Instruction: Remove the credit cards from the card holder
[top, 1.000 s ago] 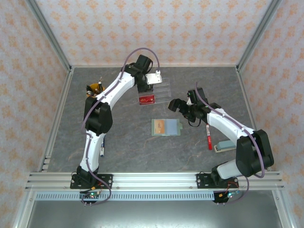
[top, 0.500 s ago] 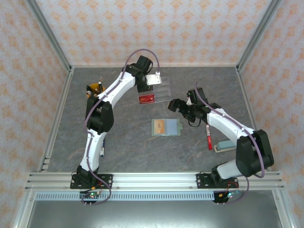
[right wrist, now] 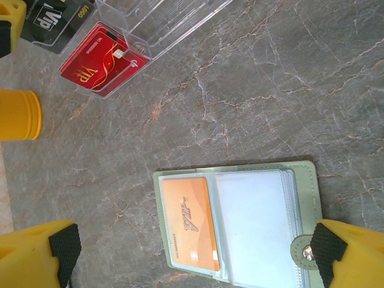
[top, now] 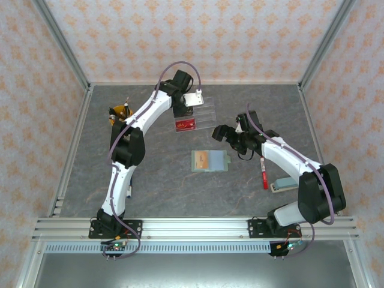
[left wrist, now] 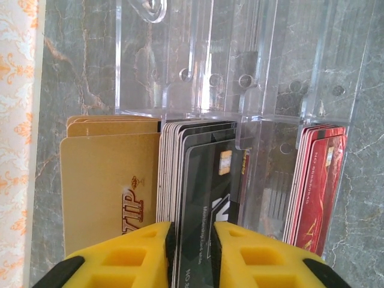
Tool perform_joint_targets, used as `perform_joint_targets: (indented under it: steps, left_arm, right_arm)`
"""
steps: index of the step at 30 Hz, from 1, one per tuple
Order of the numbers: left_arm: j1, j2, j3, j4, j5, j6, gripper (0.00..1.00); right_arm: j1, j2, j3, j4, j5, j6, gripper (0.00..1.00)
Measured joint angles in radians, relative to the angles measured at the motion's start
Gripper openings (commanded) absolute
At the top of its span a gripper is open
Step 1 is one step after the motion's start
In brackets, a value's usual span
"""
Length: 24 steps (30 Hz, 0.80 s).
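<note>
The sage-green card holder (top: 210, 161) lies open on the table, pale grey-blue inside (right wrist: 255, 222). A tan-orange credit card (right wrist: 189, 222) sits in its left sleeve. My right gripper (right wrist: 198, 258) hangs wide open just above it with nothing in its jaws, and from above it (top: 221, 133) shows beside the holder's far right corner. My left gripper (left wrist: 193, 252) is at the clear acrylic tray (left wrist: 198, 60). Its jaws stand slightly apart on either side of a black card (left wrist: 207, 180) that stands upright in the middle compartment.
The tray (top: 201, 114) also holds gold cards (left wrist: 108, 180) at the back and red cards (left wrist: 318, 174) at the front. A red pen (top: 264, 174) and a teal case (top: 283, 183) lie by the right arm. A brown object (top: 120, 112) sits at the far left.
The left arm's elbow has crept a little to the right. Both grippers, the card holder and the tray stay where they were.
</note>
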Motion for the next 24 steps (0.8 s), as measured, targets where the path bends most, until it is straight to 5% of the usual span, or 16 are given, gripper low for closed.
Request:
perform_joint_targets:
  steps: [11,18,24]
  left_arm:
    - [0.0,-0.072,-0.045,0.031,0.079,-0.192,0.48]
    - [0.0,-0.419,-0.358,0.253,0.098,-0.503,0.73]
    - [0.0,-0.66,-0.619,0.418,-0.024,-0.794,0.88]
  right_arm:
    - [0.014,0.0,0.001,-0.006,0.013,-0.012,0.97]
    - [0.165,0.061,0.089,-0.095,0.135,-0.066,0.92]
    - [0.276,0.168,0.164,-0.159,0.242,-0.101,0.85]
